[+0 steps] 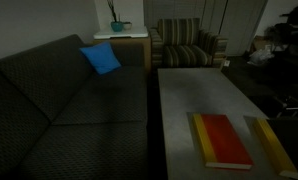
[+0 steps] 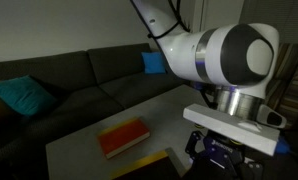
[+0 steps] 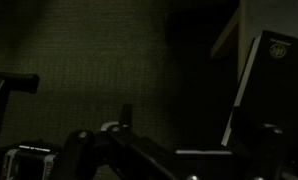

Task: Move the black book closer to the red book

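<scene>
The red book lies flat on the grey table, with yellow edges; it also shows in an exterior view. The black book, with a yellow strip, lies just beside it near the table's edge, and shows in an exterior view at the bottom. In the dark wrist view the black book fills the right side. My gripper is held well above the table, next to the black book. In the wrist view its fingers stand wide apart, open and empty.
A dark sofa with a blue pillow runs along the table. A striped armchair and a side table with a plant stand at the far end. A teal pillow lies on the sofa.
</scene>
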You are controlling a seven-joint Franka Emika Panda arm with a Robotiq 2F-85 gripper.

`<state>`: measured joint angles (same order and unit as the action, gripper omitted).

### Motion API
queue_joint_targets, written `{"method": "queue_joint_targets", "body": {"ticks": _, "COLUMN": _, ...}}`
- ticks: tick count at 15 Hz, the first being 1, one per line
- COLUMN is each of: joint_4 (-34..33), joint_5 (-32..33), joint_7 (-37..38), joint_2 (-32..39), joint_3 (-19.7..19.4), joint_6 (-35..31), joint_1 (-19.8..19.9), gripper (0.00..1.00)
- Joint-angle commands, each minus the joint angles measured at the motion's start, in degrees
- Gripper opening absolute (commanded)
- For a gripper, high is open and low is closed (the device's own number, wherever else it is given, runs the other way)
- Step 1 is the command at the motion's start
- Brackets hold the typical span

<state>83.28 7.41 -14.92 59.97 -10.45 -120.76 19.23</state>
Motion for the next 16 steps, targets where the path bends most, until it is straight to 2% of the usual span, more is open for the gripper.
{"method": "queue_joint_targets", "body": {"ticks": 1, "joint_4": -8.5, "joint_5": -1.5, "joint_7": -1.8, "joint_2": 7.2, "joint_3": 1.6, "joint_6": -5.0, "joint_1": 4.0, "gripper": 1.0}}
{"method": "queue_joint_targets", "body": {"ticks": 3, "joint_4": -13.7, "joint_5": -2.8, "joint_7": -2.7, "joint_2": 11.0, "joint_3": 2.9, "joint_6": -5.7, "joint_1": 5.4, "gripper": 1.0}}
{"method": "queue_joint_targets", "body": {"ticks": 5, "joint_4": -19.0, "joint_5": -4.1, "joint_7": -2.5, "joint_2": 14.2, "joint_3": 4.0, "joint_6": -2.7, "joint_1": 5.5, "gripper": 1.0}}
{"method": "queue_joint_targets", "body": {"ticks": 6, "joint_4": -12.9, "joint_5": -3.0, "joint_7": -1.5, "joint_2": 10.7, "joint_3": 2.5, "joint_6": -4.9, "joint_1": 4.5, "gripper": 1.0}}
{"method": "queue_joint_targets", "body": {"ticks": 8, "joint_4": -16.3, "joint_5": -3.6, "joint_7": -1.5, "joint_2": 13.1, "joint_3": 3.1, "joint_6": -4.5, "joint_1": 4.6, "gripper": 1.0}}
{"method": "queue_joint_targets", "body": {"ticks": 11, "joint_4": -17.3, "joint_5": -3.4, "joint_7": -1.3, "joint_2": 13.7, "joint_3": 3.4, "joint_6": -4.5, "joint_1": 4.6, "gripper": 1.0}}
{"method": "queue_joint_targets", "body": {"ticks": 16, "joint_4": -18.2, "joint_5": -2.3, "joint_7": 1.7, "joint_2": 14.8, "joint_3": 2.4, "joint_6": -2.8, "joint_1": 1.3, "gripper": 1.0}}
